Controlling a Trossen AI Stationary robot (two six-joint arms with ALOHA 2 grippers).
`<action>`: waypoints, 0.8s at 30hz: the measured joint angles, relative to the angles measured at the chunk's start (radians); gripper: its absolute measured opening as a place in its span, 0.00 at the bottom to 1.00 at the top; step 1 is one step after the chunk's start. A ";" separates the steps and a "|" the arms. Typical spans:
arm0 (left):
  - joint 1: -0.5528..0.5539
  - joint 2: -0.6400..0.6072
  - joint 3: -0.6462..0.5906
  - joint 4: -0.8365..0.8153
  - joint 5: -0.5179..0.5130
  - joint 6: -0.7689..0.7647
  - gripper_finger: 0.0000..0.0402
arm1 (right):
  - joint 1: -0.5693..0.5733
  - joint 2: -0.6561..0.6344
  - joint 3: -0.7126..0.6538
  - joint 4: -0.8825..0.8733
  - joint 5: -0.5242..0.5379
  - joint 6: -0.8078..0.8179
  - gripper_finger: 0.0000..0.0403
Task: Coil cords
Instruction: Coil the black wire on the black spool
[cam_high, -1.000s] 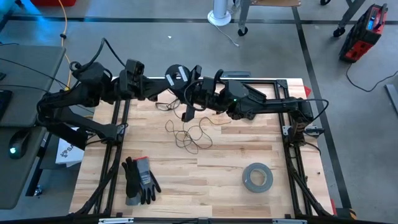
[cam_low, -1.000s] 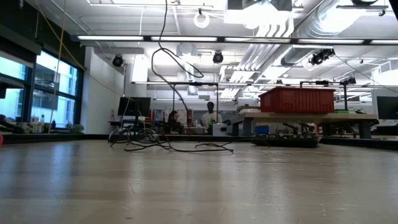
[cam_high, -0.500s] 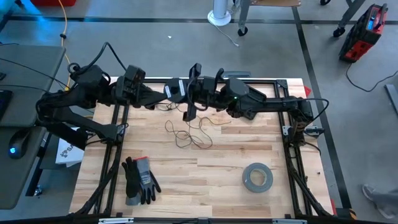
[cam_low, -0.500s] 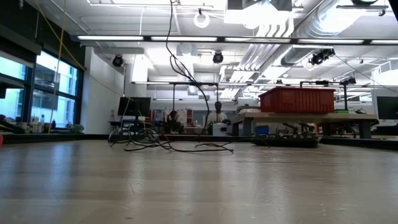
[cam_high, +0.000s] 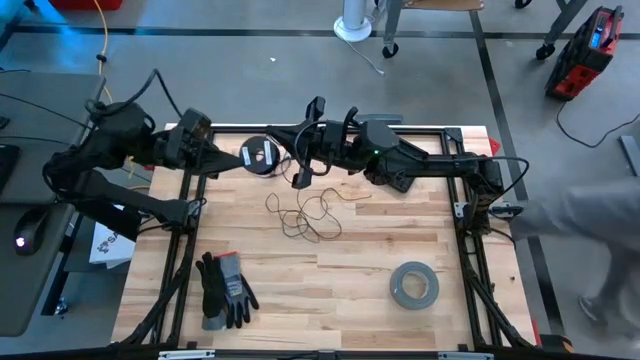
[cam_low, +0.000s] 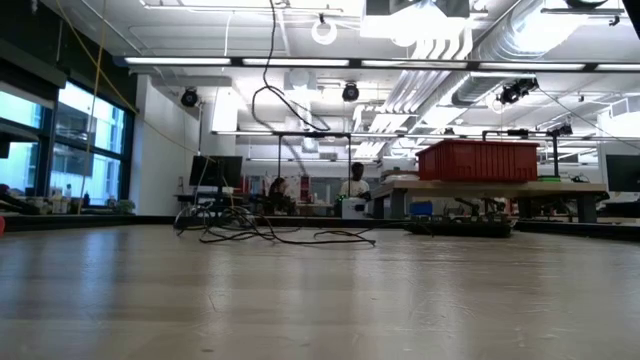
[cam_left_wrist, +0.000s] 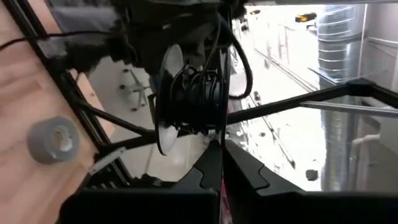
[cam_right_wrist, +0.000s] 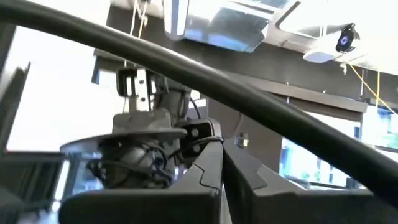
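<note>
The small round black spool (cam_high: 260, 155) hangs above the table's far left part, with my left gripper (cam_high: 238, 158) shut on it. Dark cord is wound on the spool's core (cam_left_wrist: 196, 99). The rest of the thin dark cord lies in a loose tangle (cam_high: 305, 215) on the wood, and one strand (cam_low: 272, 60) rises from the tangle (cam_low: 260, 232) out of the low view's top. My right gripper (cam_high: 297, 160) is shut just right of the spool, pointing at it and slightly upward. My left gripper pinches the rim of one spool flange (cam_left_wrist: 217, 138) between its two fingers, coming level from the table's left. The spool is lifted clear of the table. My right gripper is shut at its fingertips (cam_right_wrist: 214, 155) on a dark strand (cam_right_wrist: 189, 147) that runs to the spool (cam_right_wrist: 124, 163). It comes from the table's right, slanting upward. The strand below it runs slack to the tangle.
A grey tape roll (cam_high: 413, 284) lies near the front right. A pair of dark gloves (cam_high: 222, 290) lies at the front left. Black frame rails (cam_high: 190, 210) run along both table sides. A person (cam_high: 590, 220) stands beyond the table's right edge.
My left gripper has drawn back toward the table's left edge with the spool, away from my right gripper, and the spool has turned so that its labelled face shows from above. The hanging strand's loop has shifted. A person has come in at the right.
</note>
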 joint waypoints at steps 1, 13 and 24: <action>0.003 -0.007 0.000 -0.014 -0.002 0.003 0.00 | -0.003 0.000 0.000 -0.014 0.000 -0.018 0.00; 0.009 -0.041 0.000 -0.166 -0.078 0.195 0.00 | -0.024 -0.016 0.000 -0.222 0.020 -0.062 0.19; 0.009 -0.038 0.000 -0.325 -0.222 0.728 0.00 | -0.046 -0.106 0.000 -0.532 0.062 -0.055 0.22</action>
